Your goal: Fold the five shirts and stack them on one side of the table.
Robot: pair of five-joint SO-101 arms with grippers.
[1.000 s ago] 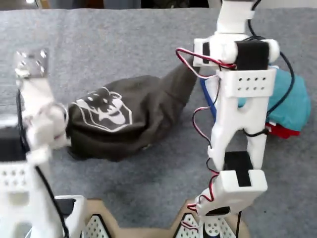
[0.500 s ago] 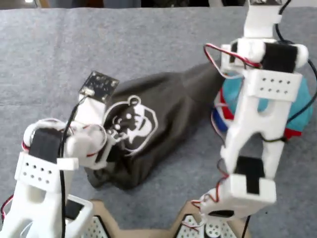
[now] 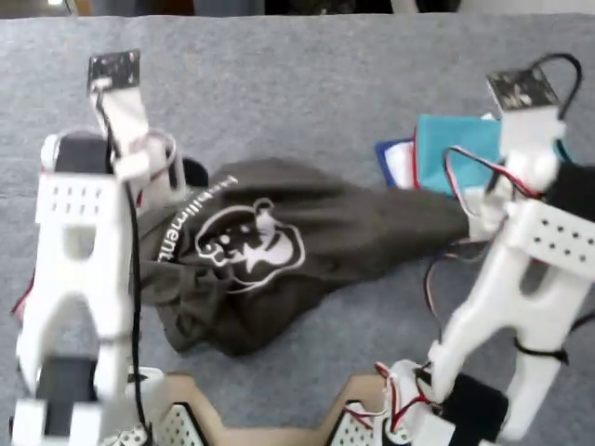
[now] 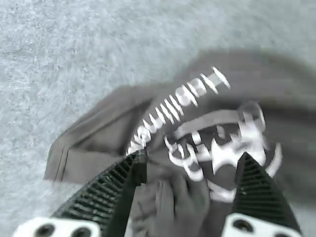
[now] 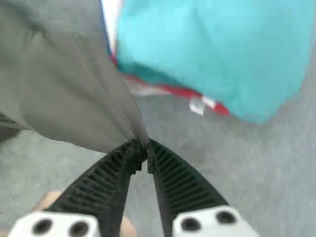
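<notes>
We see a grey, felt-like desk (image 3: 307, 84). The dark shirt (image 3: 307, 242) lies at its middle, long axis running side to side — its narrow end, pinched in the right gripper (image 5: 141, 148), points toward the teal shirt (image 3: 456, 153). The left gripper (image 4: 192, 160) hangs spread over the print (image 4: 217, 143).

The dark grey shirt (image 3: 279, 251) bears a white print: a cartoon animal head with curved white lettering beside it. The table (image 3: 279, 84) is mottled mid-grey. Red, white and blue edges show beneath the turquoise shirt (image 3: 456, 153). The left hand (image 4: 191, 160) and the right hand (image 5: 141, 148) have black ribbed fingers on white bases.
</notes>
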